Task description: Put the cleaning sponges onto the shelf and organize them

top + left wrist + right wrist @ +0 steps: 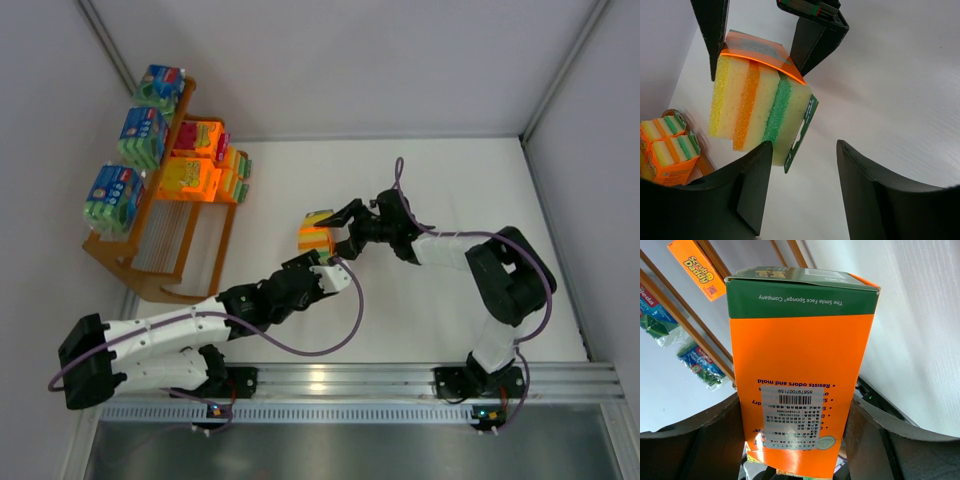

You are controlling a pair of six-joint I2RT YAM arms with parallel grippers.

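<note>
— What escapes you at the right wrist?
— The orange sponge pack (800,365) blocks most of it. The shelf (715,260) shows only as bars cut by the edges, the blue-green packs (700,367) are blurred, and the label's small print is beyond reading.
— And the left wrist?
— My left gripper's (804,150) fingers (750,195) run off the bottom edge, my right gripper's (757,70) fingers (812,40) off the top, and the shelved orange packs (667,150) are cut at the left.

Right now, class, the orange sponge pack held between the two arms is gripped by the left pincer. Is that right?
No. The right pincer grips the orange sponge pack; the right wrist view shows it clamped between that pincer's fingers. The left pincer stands open beside it.
</note>
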